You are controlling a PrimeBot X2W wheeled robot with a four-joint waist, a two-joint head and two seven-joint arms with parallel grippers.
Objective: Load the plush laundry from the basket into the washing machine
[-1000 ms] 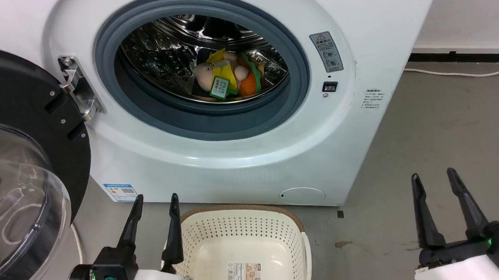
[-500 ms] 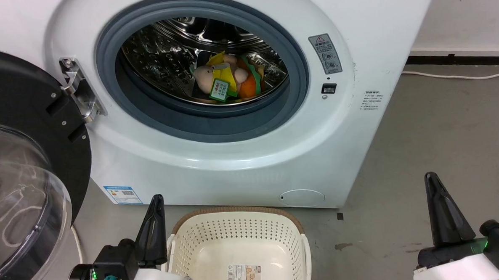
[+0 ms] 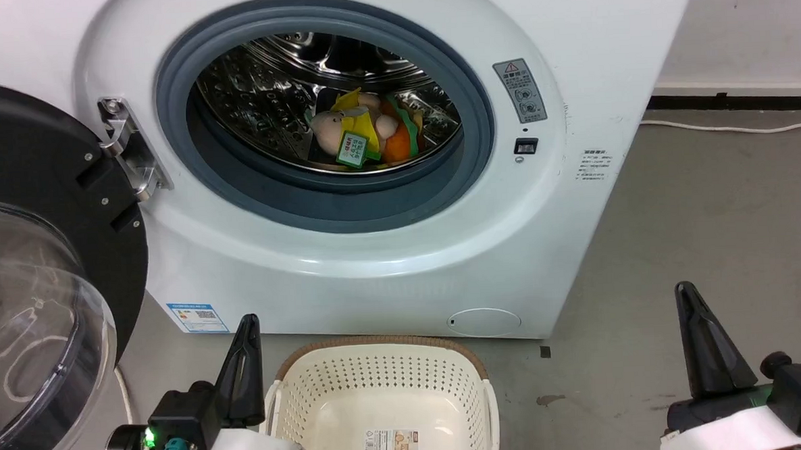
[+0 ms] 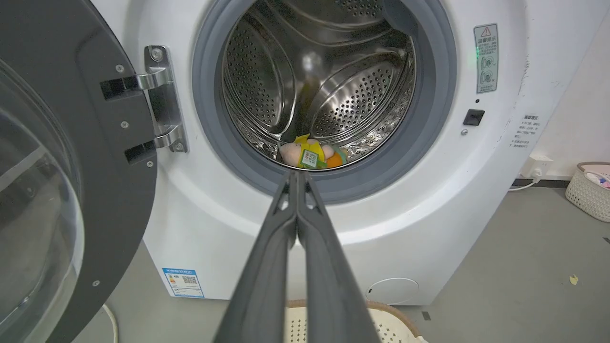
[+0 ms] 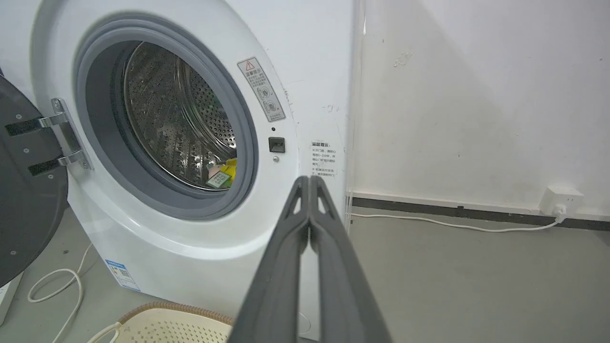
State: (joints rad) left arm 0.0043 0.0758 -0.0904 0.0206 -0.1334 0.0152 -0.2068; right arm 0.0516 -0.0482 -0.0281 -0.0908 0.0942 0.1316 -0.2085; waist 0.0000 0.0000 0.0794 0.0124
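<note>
Looking fwd and down, we see the washing machine (image 3: 375, 253) w/ its door (image 3: 33, 166) swung wide open on our left, hung on a steel hinge (image 3: 126, 145). Both plush pcs lie inside the drum (image 3: 260, 102), at its btm, behind the grey gasket (image 3: 332, 204). The pink-peach doll (image 3: 329, 128) is on the left w/ its green tag (image 3: 352, 148) facing out, and the orange burger plush (image 3: 398, 142) touches it on the right.

The basket (image 3: 379, 344) sits on the floor (image 3: 698, 239) just in front of the machine, between our two arms. Its inside btm shows a paper label (image 3: 391, 447).

Our L gripper (image 3: 247, 321) hangs just left of the basket rim, fingers pressed fully together w/ nothing between them. On the L wrist cam the closed tips point at the lower gasket, just below the toys. Our R gripper (image 3: 686, 287) hangs well right of the basket, over the floor, also fully closed and holding nothing. Its wrist cam has the tips lined up w/ the machine's right front edge.

A white cable (image 3: 734, 128) runs along the floor by the wall to a socket (image 5: 564, 197). On the L wrist cam, a second small basket (image 4: 588, 190) stands far right, near the wall.
</note>
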